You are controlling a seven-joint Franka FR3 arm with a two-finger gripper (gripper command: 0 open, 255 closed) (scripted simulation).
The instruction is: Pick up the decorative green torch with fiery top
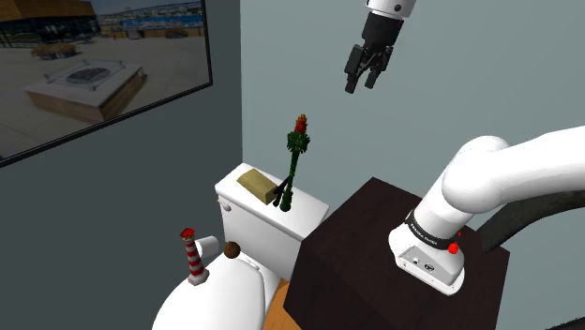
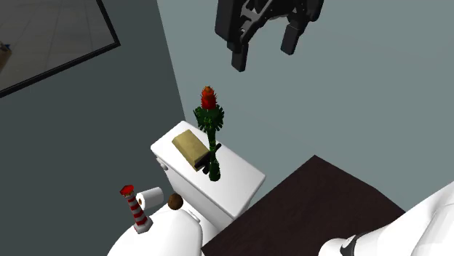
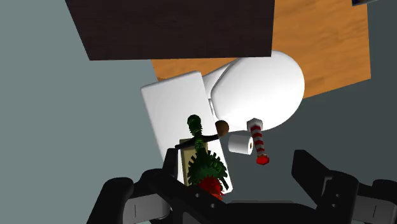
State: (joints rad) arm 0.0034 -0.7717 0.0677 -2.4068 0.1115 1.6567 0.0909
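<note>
— Torch (image 1: 294, 173) position?
— Upright on the toilet tank (image 1: 246, 217), slightly toward its bowl-side edge, beside a tan box (image 1: 255, 184).
— End effector (image 1: 364, 86)?
— Well above the torch, fingers apart, holding nothing.

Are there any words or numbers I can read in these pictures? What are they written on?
No text here can be read.
Tiny white marks on the dark band of the white arm: too small to read.
The green torch, the red-and-white striped figure and the wall picture carry no writing.
</note>
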